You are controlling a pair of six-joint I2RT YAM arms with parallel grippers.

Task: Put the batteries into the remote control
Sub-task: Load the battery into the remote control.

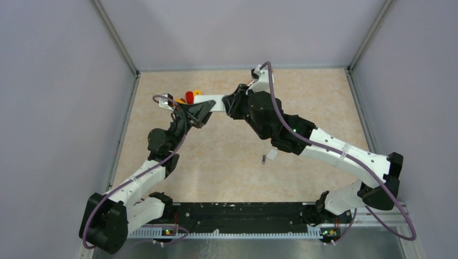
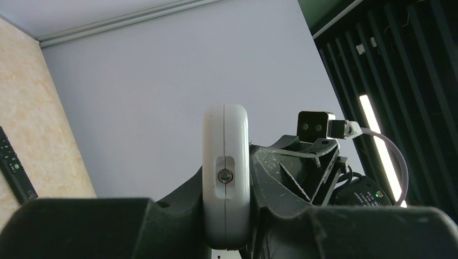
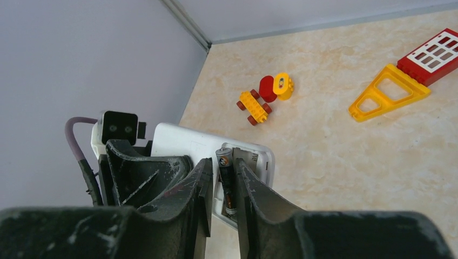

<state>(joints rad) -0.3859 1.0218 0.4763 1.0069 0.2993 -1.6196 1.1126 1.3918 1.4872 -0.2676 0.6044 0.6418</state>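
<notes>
Battery bay (image 3: pixel 244 157): one battery (image 3: pixel 225 175) inside white remote (image 3: pixel 178 143).
Left gripper (image 2: pixel 226 205): clamping remote.
Right gripper (image 3: pixel 223 167): astride battery, grip unclear.
Table (image 3: pixel 335 151): beige; walls (image 3: pixel 81 54) grey.

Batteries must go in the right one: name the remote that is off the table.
The white remote, gripped on edge in the left gripper. The black remote lies flat on the table, untouched.

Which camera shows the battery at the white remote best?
The right wrist view: the battery sits in plain sight between the fingers of the right gripper, at the open slot of the white remote. In the top view the arms hide it. The left wrist view shows only the remote's edge, no battery.
</notes>
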